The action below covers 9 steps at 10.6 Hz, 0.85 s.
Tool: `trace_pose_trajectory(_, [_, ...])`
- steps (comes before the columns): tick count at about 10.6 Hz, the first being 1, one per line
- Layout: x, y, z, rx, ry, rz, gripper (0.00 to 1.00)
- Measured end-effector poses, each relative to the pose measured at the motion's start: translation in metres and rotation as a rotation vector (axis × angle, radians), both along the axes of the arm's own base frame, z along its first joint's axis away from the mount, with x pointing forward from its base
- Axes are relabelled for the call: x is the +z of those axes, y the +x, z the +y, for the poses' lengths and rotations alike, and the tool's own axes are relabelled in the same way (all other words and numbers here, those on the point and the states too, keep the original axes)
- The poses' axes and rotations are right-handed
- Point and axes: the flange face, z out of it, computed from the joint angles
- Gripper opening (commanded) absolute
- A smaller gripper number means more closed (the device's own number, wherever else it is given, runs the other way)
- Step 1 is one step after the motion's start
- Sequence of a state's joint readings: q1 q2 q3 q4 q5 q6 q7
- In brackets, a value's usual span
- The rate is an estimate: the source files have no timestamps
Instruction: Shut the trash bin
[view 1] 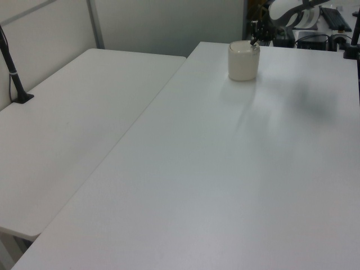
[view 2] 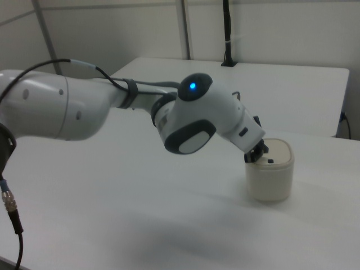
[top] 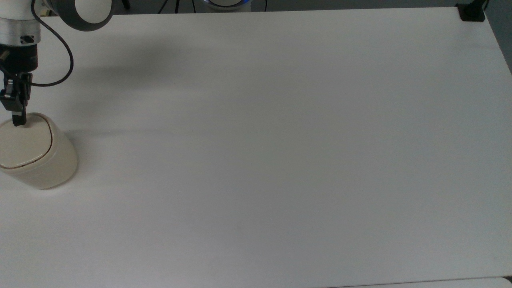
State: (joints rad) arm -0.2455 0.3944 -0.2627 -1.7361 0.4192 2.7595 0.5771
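Observation:
The cream-beige trash bin stands at the top view's left edge, its flat lid lying level inside a thin dark seam. My gripper points down with its fingers together, its tip touching the lid's far edge and nothing held between the fingers. In the left view the trash bin is at the far end of the table, with the gripper at its top right rim. In the right view the gripper rests on the left rim of the trash bin, beside a small black button.
The white table stretches wide to the top view's right of the bin. A black clamp sits at its far right corner. A second white table adjoins in the left view, with a black post on it.

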Motion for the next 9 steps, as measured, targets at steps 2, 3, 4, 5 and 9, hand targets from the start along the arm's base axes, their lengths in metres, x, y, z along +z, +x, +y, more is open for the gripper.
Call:
trace_pose_trajectory(2, [0.034,0.000,0.015,0.039,0.036,-0.007,0.00])
trace_pose_trajectory(3, [0.054,-0.002,0.026,0.067,0.060,-0.009,0.00])
trace_pose_trajectory(4, [0.076,-0.004,0.042,0.107,0.092,-0.004,0.00])
trace_pose_trajectory(5, [0.099,-0.007,0.061,0.155,0.128,0.009,0.00])
trace_pose_trajectory(9, [0.173,-0.034,0.174,0.416,0.140,0.204,0.95])
